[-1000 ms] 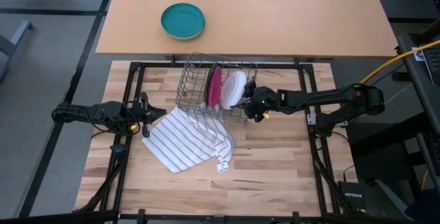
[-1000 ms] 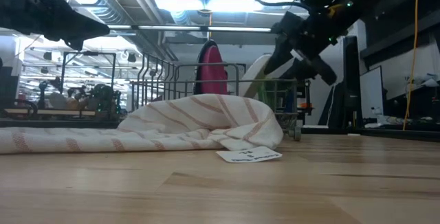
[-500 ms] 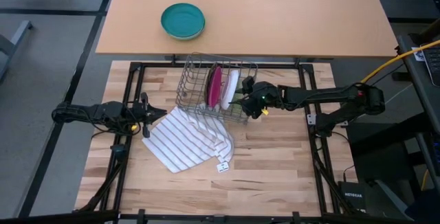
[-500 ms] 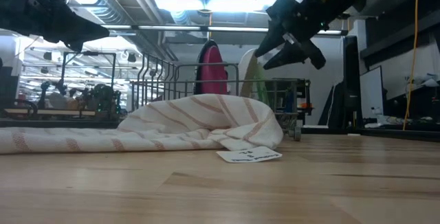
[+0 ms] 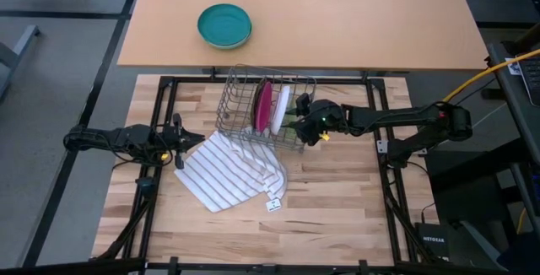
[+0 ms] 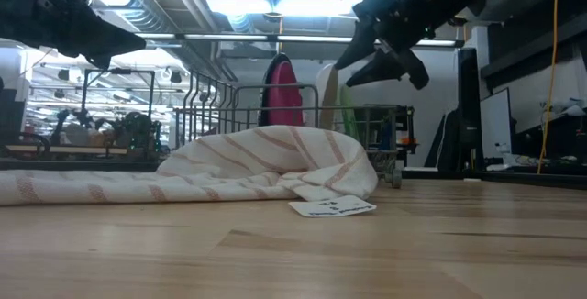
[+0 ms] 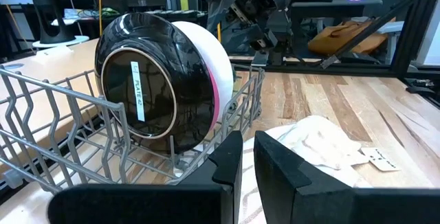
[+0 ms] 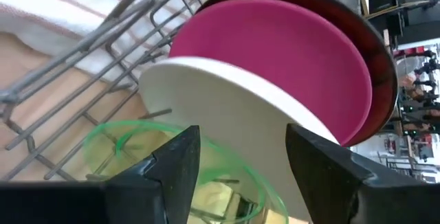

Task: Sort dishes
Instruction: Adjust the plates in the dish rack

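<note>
Four plates stand upright in the wire rack (image 5: 253, 106) mid tabletop (image 5: 337, 207): dark red plate (image 7: 141, 93) on the outside, pink and white plates in the middle, pale green plate (image 5: 280, 108) nearest the right pincer (image 5: 297, 120), which hovers just beside it w/ fingers spread, holding nothing. Left pincer (image 5: 179, 140) nearly closed, empty, by the striped cloth (image 5: 228, 169)

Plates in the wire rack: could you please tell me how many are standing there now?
4, all upright in the rack: the dark red plate outermost, the pink and white plates in the middle, the pale green plate nearest the right gripper.
</note>
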You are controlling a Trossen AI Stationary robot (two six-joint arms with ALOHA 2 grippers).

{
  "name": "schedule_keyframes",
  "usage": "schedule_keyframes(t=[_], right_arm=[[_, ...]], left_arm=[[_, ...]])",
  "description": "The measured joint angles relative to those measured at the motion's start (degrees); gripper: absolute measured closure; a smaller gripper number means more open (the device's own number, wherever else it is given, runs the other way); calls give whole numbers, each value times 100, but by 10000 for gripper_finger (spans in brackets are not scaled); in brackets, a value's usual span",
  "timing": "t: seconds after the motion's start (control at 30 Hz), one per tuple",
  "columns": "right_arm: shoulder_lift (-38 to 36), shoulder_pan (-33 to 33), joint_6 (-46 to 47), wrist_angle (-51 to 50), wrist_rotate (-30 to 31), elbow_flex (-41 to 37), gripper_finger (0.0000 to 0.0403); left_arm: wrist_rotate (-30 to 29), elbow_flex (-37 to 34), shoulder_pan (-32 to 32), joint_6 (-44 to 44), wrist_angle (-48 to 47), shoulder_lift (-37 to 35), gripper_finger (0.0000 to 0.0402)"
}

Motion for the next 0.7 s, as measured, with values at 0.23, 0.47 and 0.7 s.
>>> schedule_keyframes(t=[0.23, 0.47, 0.7], right_arm=[[100, -6, -33, 580, -223, 9, 185], [107, -87, -101, 685, -276, 4, 185], [308, -76, -128, 984, -271, 4, 185]], left_arm=[[1, 0, 0, -2, 1, 0, 371], [-1, 0, 0, -2, 3, 0, 371], [-1, 0, 0, -10, 4, 1, 371]])
